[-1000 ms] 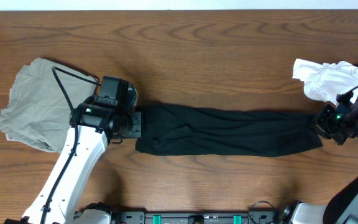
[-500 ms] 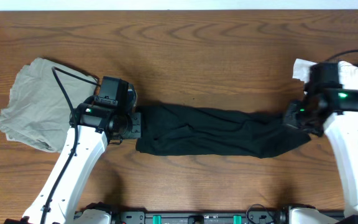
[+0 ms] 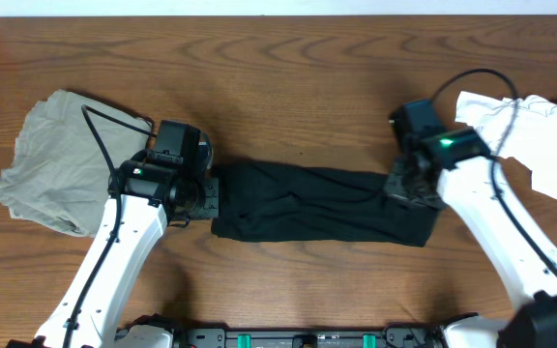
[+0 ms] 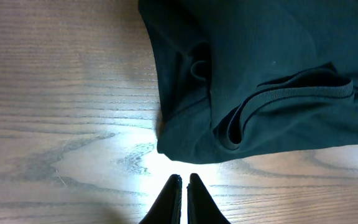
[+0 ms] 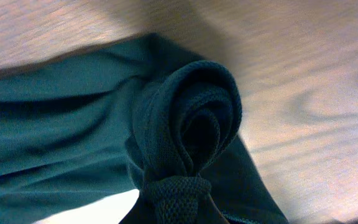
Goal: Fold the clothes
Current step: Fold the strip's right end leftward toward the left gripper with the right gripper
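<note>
Overhead, I see the black garment lying as a long, rumpled strip across the middle of the worktop, running side to side between my two arms. My left hand sits at the strip's left end. My right hand is at its right end, where the cloth is gathered up. The grey-beige garment lies crumpled at the far left, well apart from the black one, with the left arm's cable crossing over its edge. The white garment is heaped at the far right side of the worktop, near the right arm.

On the left wrist view, the left hand's fingers are pressed together with nothing between them. They sit over bare wood just short of the black garment's edge, with a narrow, brightly lit patch of wood in between. The folds near there show a ribbed band curling over on itself.

On the right wrist view, which is somewhat blurred, the right hand is clamped on a bunched roll of the black garment. The cloth spirals right at the fingers and trails off toward the left of that picture across the wood.
</note>
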You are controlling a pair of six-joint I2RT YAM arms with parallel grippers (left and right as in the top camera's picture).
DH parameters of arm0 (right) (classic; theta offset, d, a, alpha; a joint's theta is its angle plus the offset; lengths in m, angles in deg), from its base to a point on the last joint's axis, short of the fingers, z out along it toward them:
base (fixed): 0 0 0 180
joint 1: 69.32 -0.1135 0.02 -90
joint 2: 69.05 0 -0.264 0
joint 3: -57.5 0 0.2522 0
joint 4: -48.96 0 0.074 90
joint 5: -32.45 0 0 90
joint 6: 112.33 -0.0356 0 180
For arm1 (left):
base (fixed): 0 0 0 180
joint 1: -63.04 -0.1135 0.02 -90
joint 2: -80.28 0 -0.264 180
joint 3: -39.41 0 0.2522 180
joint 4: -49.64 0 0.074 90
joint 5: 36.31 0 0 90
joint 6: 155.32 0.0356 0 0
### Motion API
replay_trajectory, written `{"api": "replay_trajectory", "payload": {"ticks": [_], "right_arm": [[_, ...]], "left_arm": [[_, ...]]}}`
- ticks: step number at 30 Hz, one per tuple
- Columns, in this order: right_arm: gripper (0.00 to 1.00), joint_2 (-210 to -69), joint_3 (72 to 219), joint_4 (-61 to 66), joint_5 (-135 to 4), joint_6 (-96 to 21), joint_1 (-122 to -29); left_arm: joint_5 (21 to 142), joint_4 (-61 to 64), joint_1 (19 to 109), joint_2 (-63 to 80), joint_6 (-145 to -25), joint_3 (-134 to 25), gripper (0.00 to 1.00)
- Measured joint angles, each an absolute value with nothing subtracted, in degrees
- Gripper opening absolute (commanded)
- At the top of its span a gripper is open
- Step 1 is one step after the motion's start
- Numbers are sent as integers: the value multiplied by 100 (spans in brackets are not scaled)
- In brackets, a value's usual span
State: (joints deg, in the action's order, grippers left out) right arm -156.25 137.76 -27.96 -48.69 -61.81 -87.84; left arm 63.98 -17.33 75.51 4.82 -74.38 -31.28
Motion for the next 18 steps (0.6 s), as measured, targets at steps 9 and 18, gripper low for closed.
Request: {"api": "replay_trajectory", "payload": {"ticks": [9,18], "right_arm": [[7,-16088,13774,-2044,-5282,-6588,-9488],[80,-16156,13778,-1113,-5725,-6413,-10190]], "left_arm": [[6400,-1751,7551,482,-7438,-3128,7],[6400,-1748,7551,482,-7436,-3128,7]]}}
